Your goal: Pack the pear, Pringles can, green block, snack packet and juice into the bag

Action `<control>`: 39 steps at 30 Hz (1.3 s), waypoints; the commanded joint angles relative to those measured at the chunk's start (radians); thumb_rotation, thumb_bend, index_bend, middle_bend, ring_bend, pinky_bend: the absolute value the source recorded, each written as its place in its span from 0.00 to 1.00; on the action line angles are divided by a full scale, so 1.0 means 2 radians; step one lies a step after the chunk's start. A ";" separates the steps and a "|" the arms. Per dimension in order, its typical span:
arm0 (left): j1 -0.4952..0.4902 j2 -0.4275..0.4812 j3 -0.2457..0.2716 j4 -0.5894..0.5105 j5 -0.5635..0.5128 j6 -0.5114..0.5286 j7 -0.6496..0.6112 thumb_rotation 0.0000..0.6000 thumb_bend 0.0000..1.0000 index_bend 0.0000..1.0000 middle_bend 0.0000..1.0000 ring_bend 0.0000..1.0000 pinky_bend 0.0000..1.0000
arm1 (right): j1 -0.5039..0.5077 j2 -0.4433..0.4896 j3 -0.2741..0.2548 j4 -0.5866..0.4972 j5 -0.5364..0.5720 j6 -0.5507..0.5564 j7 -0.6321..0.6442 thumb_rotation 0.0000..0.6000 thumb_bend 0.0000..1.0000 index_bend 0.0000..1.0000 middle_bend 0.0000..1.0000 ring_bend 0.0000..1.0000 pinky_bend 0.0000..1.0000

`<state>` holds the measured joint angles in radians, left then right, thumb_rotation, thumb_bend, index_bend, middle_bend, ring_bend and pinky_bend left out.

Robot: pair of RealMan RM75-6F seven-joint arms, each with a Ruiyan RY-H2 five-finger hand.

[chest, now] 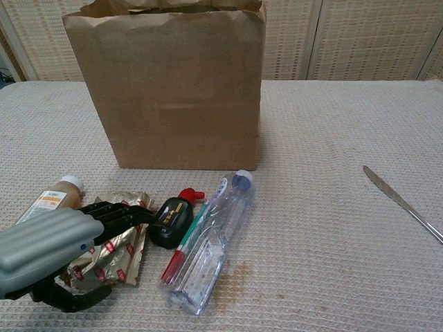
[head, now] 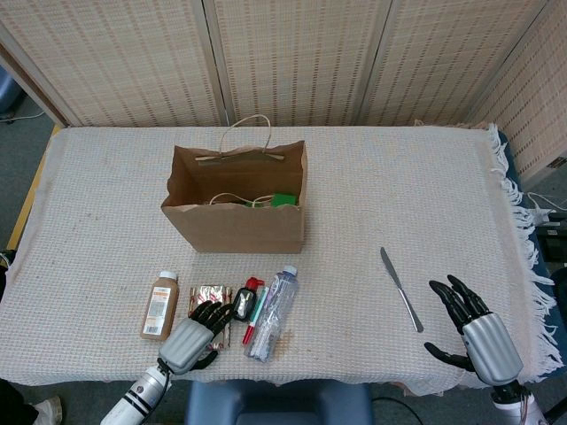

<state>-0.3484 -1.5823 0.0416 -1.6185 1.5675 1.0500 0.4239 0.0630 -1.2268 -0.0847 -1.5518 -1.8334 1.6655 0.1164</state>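
1. inside the bag [head: 235,226], the green block [head: 283,200] is already showing.
2. at its 6 o'clock, the left hand [head: 197,331] is spreading over the snack packet [chest: 118,257], not gripping yet.
3. the juice [head: 160,305] is waiting at 7 o'clock; the right hand [head: 472,329] is hovering spread, holding nothing.

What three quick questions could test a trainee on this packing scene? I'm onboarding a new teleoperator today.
1. True or false: the table knife lies nearer the right robot hand than the left robot hand.
2. Which item is the left robot hand over? A) snack packet B) juice bottle C) clear water bottle
3. Fill in: the green block sits inside the paper ____.

Key: 1 true. 2 A. 3 bag.
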 commanded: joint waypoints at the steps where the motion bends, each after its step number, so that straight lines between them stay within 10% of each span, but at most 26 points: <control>1: -0.002 -0.002 -0.001 0.001 -0.002 -0.001 0.001 1.00 0.35 0.00 0.00 0.00 0.07 | 0.000 0.000 0.000 0.000 0.000 0.000 0.000 1.00 0.01 0.00 0.12 0.02 0.19; 15: -0.023 -0.034 -0.015 0.045 -0.025 -0.003 0.004 1.00 0.45 0.01 0.00 0.03 0.19 | -0.001 0.000 0.001 -0.003 -0.002 -0.001 0.003 1.00 0.01 0.00 0.12 0.02 0.19; 25: -0.013 -0.063 -0.011 0.094 0.002 0.054 -0.022 1.00 0.68 0.62 0.64 0.64 0.79 | -0.001 0.002 0.000 -0.005 -0.003 -0.005 0.008 1.00 0.01 0.00 0.12 0.02 0.19; 39: 0.016 -0.005 -0.010 0.016 0.023 0.142 -0.081 1.00 0.69 0.70 0.73 0.72 0.83 | -0.001 0.005 0.000 -0.008 0.001 -0.009 0.014 1.00 0.01 0.00 0.12 0.02 0.19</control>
<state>-0.3312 -1.6309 0.0252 -1.5338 1.6048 1.2977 0.2882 0.0614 -1.2168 -0.0843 -1.5683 -1.8325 1.6485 0.1452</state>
